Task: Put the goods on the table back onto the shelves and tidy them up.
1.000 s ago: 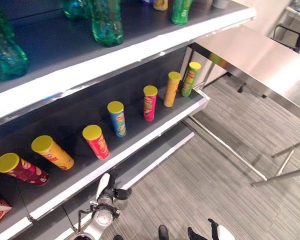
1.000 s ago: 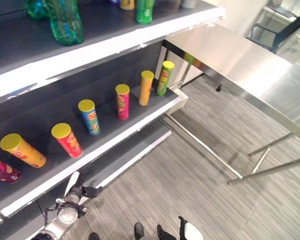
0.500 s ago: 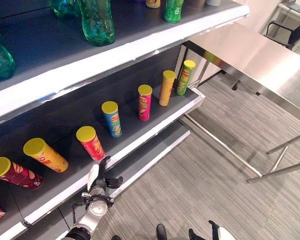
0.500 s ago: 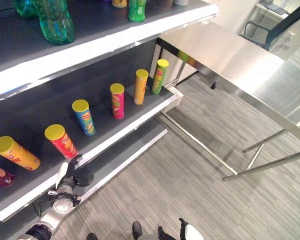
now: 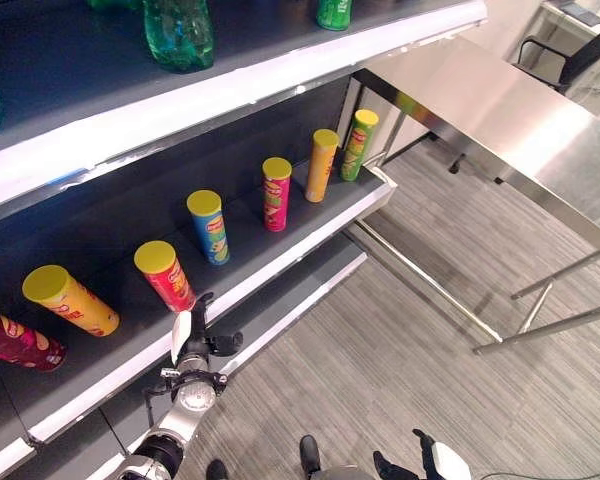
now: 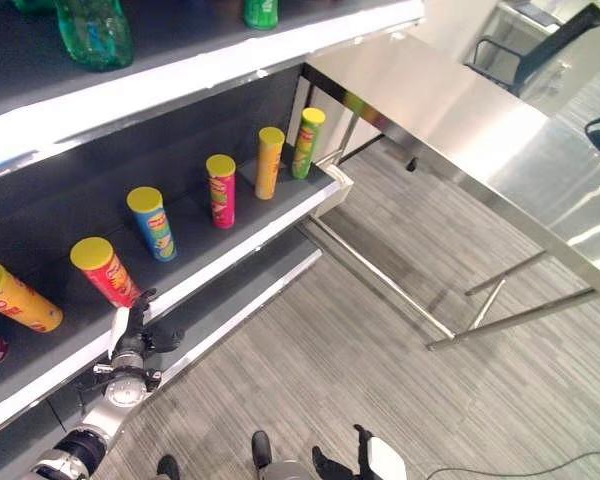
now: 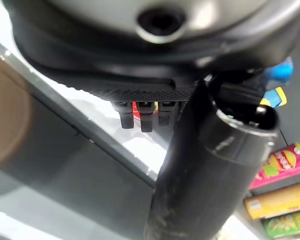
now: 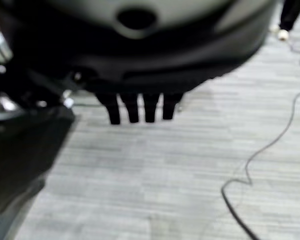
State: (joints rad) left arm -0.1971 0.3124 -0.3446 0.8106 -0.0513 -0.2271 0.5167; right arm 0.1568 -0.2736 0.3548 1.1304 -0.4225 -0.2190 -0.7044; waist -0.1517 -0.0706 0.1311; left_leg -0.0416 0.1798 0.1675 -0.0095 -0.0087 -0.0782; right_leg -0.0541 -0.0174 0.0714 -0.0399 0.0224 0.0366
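Several chip cans stand in a row on the middle shelf (image 5: 310, 240): maroon (image 5: 10, 340), yellow (image 5: 70, 300), red (image 5: 165, 277), blue (image 5: 209, 227), pink (image 5: 275, 194), orange (image 5: 320, 166) and green (image 5: 357, 145). My left hand (image 5: 195, 348) hangs just below the shelf's white front edge, under the red can, open and holding nothing. Its straight fingers (image 7: 141, 112) point at the shelf edge, with the thumb (image 7: 210, 165) standing apart. My right hand (image 5: 435, 462) hangs low over the floor, its fingers (image 8: 140, 107) straight and empty.
Green bottles (image 5: 178, 32) stand on the top shelf. A steel table (image 5: 500, 120) with a bare top juts out to the right of the shelves, its legs (image 5: 540, 300) over the grey striped floor. A dark chair (image 5: 570, 60) stands behind it. A lower shelf (image 5: 280, 310) lies beneath.
The camera has shifted. My left hand has risen from lower down to the shelf's front edge, closer to the red can. The cans stay in place.
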